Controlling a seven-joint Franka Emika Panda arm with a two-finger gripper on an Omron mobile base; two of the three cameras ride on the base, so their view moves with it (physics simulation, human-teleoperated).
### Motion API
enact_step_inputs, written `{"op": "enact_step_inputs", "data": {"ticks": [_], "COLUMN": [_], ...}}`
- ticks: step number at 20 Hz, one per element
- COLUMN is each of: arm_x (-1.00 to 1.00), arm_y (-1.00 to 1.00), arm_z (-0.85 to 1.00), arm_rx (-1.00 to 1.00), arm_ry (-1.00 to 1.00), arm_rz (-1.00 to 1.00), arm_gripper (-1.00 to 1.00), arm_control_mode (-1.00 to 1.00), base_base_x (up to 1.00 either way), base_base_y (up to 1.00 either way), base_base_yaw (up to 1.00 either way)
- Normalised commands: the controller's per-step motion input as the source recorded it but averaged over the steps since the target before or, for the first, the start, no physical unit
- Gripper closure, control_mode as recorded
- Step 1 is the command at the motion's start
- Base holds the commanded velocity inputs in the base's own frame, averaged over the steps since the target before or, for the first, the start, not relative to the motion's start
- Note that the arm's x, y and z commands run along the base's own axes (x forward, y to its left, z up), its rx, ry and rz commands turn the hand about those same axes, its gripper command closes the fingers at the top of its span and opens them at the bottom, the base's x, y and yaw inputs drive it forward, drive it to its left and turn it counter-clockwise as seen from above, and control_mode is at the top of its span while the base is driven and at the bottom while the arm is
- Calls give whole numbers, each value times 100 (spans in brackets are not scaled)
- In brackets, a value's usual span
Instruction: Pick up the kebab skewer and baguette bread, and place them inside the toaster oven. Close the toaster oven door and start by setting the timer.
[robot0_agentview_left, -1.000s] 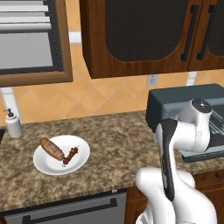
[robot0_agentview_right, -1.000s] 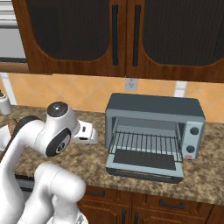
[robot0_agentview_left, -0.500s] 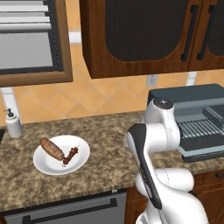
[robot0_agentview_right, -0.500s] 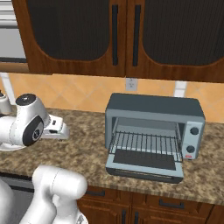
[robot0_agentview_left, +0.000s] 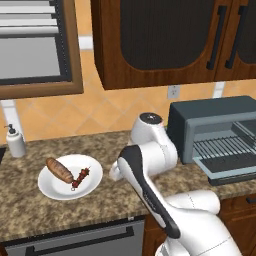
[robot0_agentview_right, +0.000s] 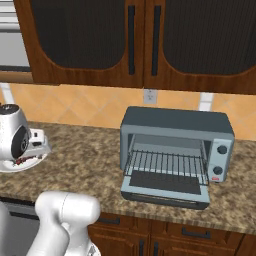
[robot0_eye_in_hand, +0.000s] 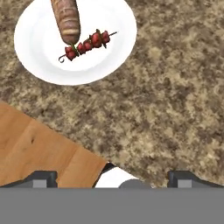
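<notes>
- Swinging left away from the toaster oven (robot0_agentview_right: 176, 150), the arm now reaches toward the plate (robot0_agentview_left: 52, 187).
- Tool (robot0_eye_in_hand: 111, 177) spread wide, holding nothing, above the stone surface (robot0_eye_in_hand: 166, 96).
- Kebab skewer (robot0_eye_in_hand: 86, 45) lies on the plate, touching the baguette (robot0_eye_in_hand: 66, 18); probably light, stiff and thin, best pinched across the meat.
- Farthest, the oven door (robot0_agentview_right: 165, 186) hangs open.

Dark wood cabinets (robot0_agentview_right: 145, 42) above speckled granite counter (robot0_agentview_left: 30, 210), orange tiled wall (robot0_agentview_left: 100, 107).
</notes>
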Motion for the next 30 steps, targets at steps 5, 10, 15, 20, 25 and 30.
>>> {"op": "enact_step_inputs", "data": {"ticks": [5, 10, 15, 20, 25, 30], "arm_x": [31, 72, 68, 47, 23, 41], "arm_y": [100, 100, 90, 36, 27, 12], "arm_z": [-11, -20, -32, -26, -32, -28], "arm_rx": [0, 0, 0, -2, -11, -13], "arm_ry": [1, 0, 4, 9, 8, 1], "arm_rz": [27, 15, 9, 5, 0, 0], "arm_gripper": [-100, -100, -100, -100, -100, -100], "arm_control_mode": [-100, -100, -100, -100, -100, -100], "base_base_x": [0, 0, 0, 0, 0, 0], "base_base_y": [0, 0, 0, 0, 0, 0], "base_base_yaw": [0, 0, 0, 0, 0, 0]}}
